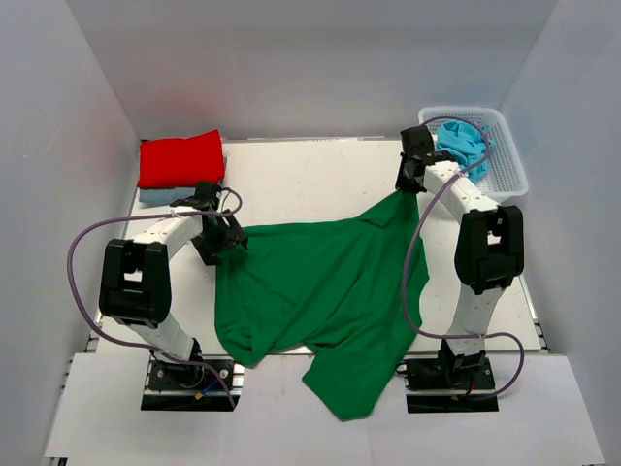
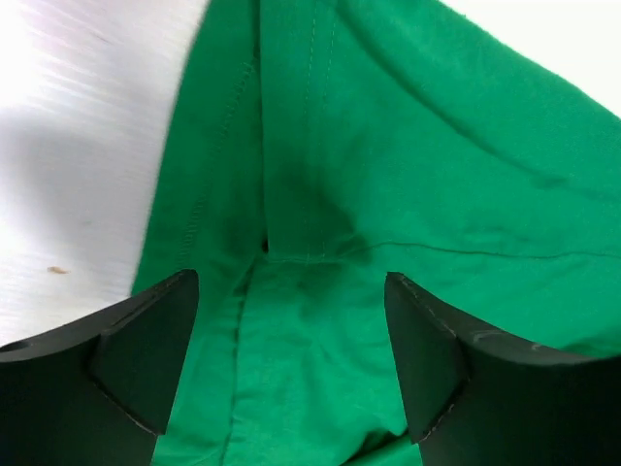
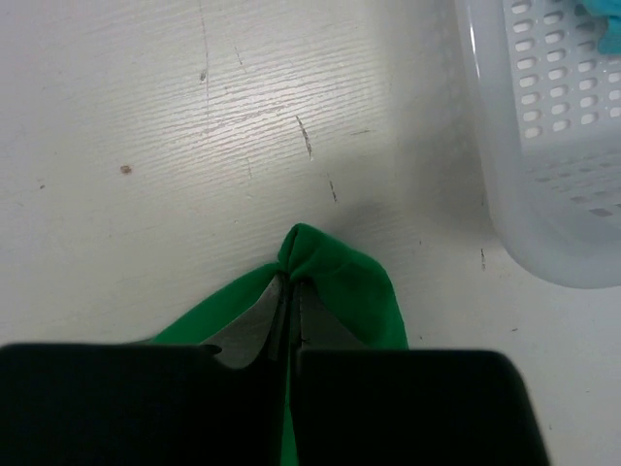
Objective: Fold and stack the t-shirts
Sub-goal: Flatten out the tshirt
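1. The green t-shirt (image 1: 320, 291) takes up the middle of the table (image 1: 310, 175). It's spread out but rumpled, nowhere near flat. One end spills past the near edge, between the two arm bases.
2. The right gripper (image 1: 408, 184) is over toward the far right corner and has a corner of the green t-shirt pinched. In the right wrist view the jaws are closed tight on a little peak of green cloth, with bare table just beyond it. That corner is pulled up into a point, and the cloth fans out from there toward the near left.
3. The left gripper (image 2: 291, 359) is at the shirt's left edge, roughly halfway along the left side of the table. Its fingers (image 2: 146, 349) are spread wide and not gripping anything. The left wrist view just shows green cloth with a seam lying under the gap between them.
4. In the far left corner there's a folded red t-shirt (image 1: 180, 158) sitting on top of a pale blue t-shirt (image 1: 160, 196). Only a strip of the blue one peeks out along the near side.
5. In the far right corner there's a white mesh basket (image 1: 509, 170) with a turquoise t-shirt (image 1: 464, 143) bunched up inside. It sits just beside the right gripper and doesn't touch the green cloth.
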Controlling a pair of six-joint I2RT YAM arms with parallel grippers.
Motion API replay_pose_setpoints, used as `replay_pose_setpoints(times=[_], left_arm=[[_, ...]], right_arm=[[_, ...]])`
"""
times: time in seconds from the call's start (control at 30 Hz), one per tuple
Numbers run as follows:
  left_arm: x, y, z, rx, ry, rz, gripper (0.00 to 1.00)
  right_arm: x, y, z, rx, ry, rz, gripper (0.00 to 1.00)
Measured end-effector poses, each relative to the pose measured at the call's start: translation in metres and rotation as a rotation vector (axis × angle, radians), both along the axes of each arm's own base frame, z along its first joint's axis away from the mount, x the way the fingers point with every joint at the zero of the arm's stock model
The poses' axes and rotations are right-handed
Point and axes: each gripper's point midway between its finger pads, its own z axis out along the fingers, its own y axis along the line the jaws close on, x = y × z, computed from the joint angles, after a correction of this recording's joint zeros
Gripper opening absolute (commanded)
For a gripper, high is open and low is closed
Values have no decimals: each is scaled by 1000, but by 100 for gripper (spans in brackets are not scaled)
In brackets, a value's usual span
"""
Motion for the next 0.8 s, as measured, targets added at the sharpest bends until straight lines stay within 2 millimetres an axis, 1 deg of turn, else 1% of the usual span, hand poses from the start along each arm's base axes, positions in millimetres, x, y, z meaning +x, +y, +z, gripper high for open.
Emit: replay_pose_setpoints(times=[0.03, 0.1, 0.13, 0.17, 0.23, 0.3, 0.33, 0.47, 0.53, 0.63, 0.7, 0.73, 0.77, 0.8], left_arm=[[0, -2, -2, -9, -1, 1, 83], [3, -5, -2, -28, -11, 9, 79], [5, -6, -2, -36, -23, 11, 72], [7, -8, -2, -44, -32, 14, 70], [10, -9, -3, -54, -43, 15, 67], [13, -10, -3, -57, -58, 16, 67], [15, -11, -2, -56, -65, 17, 61], [19, -12, -1, -57, -81, 29, 48], [22, -12, -1, -58, -92, 31, 47], [27, -12, -3, -58, -106, 35, 40], [29, -11, -7, -53, -104, 40, 25], [30, -11, -9, -50, -100, 44, 15], [29, -10, -12, -43, -93, 40, 0], [30, -10, -13, -41, -90, 43, 0]], right_arm=[[0, -1, 1, 1, -3, -1, 0], [-1, -1, 3, 2, -6, -1, 0], [-3, -1, 4, 3, -6, -1, 0], [-5, -2, 4, 4, -5, 0, 0], [-8, -2, 5, 5, -4, 0, 0], [-10, -2, 5, 10, -2, 3, 0], [-12, -2, 5, 13, 0, 4, 0], [-18, -4, 2, 16, 12, 4, 0], [-20, -4, 0, 17, 18, 6, 0], [-21, -3, -2, 20, 23, 9, 0], [-22, -4, -1, 20, 21, 9, 0], [-23, -4, 0, 21, 20, 9, 0], [-23, -4, 2, 22, 16, 10, 0], [-24, -4, 4, 24, 12, 10, 0]])
